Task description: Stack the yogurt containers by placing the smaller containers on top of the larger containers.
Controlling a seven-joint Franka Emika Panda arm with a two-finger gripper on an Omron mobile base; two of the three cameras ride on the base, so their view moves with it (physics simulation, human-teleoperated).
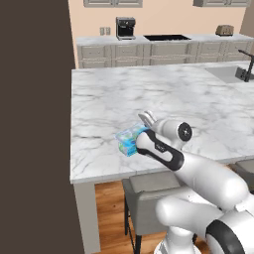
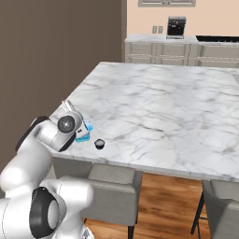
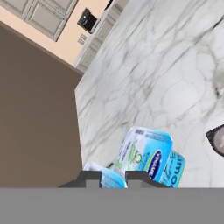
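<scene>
The larger container, a light-blue and white yogurt pack [image 1: 128, 140] [image 2: 85, 132] [image 3: 146, 154], lies near the front left corner of the marble island [image 1: 149, 94]. The smaller container, a tiny dark cup [image 2: 99, 144] [image 3: 217, 140], stands on the marble just right of the pack, apart from it. My gripper [image 1: 145, 117] [image 2: 66, 105] [image 3: 113, 177] hovers above the pack, tilted up and away, open with nothing held. More pale blue of the pack shows past the fingertips [image 3: 89, 176] in the hand view.
The island's front edge [image 1: 99, 174] and left edge lie close to the pack, with a dark wall [image 1: 34, 124] beyond. Grey stools [image 1: 149, 186] [image 2: 112, 184] stand under the front edge. A sink faucet [image 1: 246, 64] is far right, a coffee machine [image 1: 125, 27] on the back counter.
</scene>
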